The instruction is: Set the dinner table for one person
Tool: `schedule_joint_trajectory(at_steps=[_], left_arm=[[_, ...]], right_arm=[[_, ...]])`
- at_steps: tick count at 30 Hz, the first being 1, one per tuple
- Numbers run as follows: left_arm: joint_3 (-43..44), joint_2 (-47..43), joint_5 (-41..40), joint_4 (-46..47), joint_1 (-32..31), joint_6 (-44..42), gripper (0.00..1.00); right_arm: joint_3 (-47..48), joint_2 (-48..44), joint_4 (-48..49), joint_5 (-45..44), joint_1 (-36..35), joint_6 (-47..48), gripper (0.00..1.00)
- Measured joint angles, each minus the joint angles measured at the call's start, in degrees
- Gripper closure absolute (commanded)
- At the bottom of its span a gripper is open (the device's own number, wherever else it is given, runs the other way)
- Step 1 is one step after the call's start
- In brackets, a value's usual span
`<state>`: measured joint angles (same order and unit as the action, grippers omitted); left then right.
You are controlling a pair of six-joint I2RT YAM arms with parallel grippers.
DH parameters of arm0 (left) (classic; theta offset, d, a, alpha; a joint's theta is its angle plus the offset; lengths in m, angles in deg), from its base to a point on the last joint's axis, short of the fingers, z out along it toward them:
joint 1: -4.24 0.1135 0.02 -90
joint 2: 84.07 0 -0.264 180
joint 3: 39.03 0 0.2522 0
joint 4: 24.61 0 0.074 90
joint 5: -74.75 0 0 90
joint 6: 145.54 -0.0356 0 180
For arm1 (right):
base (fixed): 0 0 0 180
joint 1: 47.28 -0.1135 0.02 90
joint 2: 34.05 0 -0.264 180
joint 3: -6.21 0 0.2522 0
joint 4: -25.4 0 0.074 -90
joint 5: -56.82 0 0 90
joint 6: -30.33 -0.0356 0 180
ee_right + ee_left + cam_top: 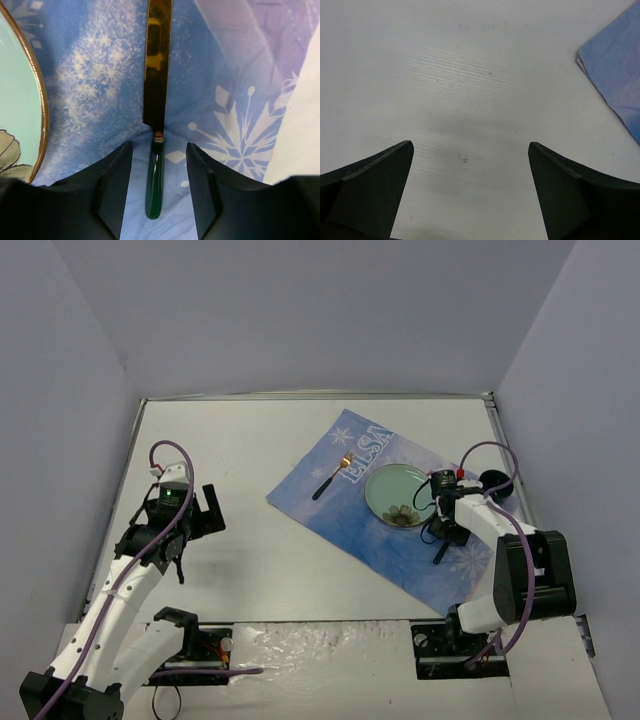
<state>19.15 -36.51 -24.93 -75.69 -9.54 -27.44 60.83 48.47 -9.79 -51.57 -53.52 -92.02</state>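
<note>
On the white dinner table [250, 440] a blue Elsa-print placemat [345, 515] lies at an angle. A pale green plate [397, 493] with a gold rim sits on it. To its left lies a fork [330, 480] with a gold head and dark handle. A knife [156, 75] with a gold blade and green handle lies flat on the mat, right of the plate [17, 100]. My right gripper [159, 147] is open astride the handle, with a gap on each side. My left gripper [471, 145] hangs wide open over bare tabletop, holding nothing.
A dark round object [492, 480] sits behind the right arm near the table's right rim. The placemat's corner [615, 65] shows at the right in the left wrist view. Grey walls enclose the table on three sides.
</note>
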Motion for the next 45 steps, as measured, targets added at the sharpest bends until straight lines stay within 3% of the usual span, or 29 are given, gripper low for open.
schedule_joint_trajectory(at_steps=[11, 13, 22, 30, 39, 45], left_arm=[[-0.06, 0.59, 4.00, 0.35, 0.00, -2.02, 0.03], [0.41, 0.96, 5.26, -0.23, 0.00, -2.52, 0.03], [11.36, 1.02, 8.74, -7.32, 0.00, -3.96, 0.03], [20.37, -6.18, 3.72, -13.03, 0.00, -4.06, 0.03], [20.52, -14.24, -5.19, -16.46, 0.00, -5.48, 0.03], [12.16, -21.97, -7.41, -14.88, 0.00, -5.32, 0.03]], right_arm=[[9.19, -19.82, -2.80, -0.85, 0.15, 4.74, 0.04], [11.15, -24.32, -3.07, -1.01, 0.19, 6.04, 0.01], [21.73, -40.65, -5.27, -1.92, 0.20, 16.28, 0.00], [26.83, -51.81, -5.86, -6.25, 0.20, 20.12, 0.00], [20.97, -65.11, -6.24, -12.73, -6.85, 21.98, 0.00], [17.52, -72.24, -5.62, -19.84, -11.52, 23.58, 0.00]])
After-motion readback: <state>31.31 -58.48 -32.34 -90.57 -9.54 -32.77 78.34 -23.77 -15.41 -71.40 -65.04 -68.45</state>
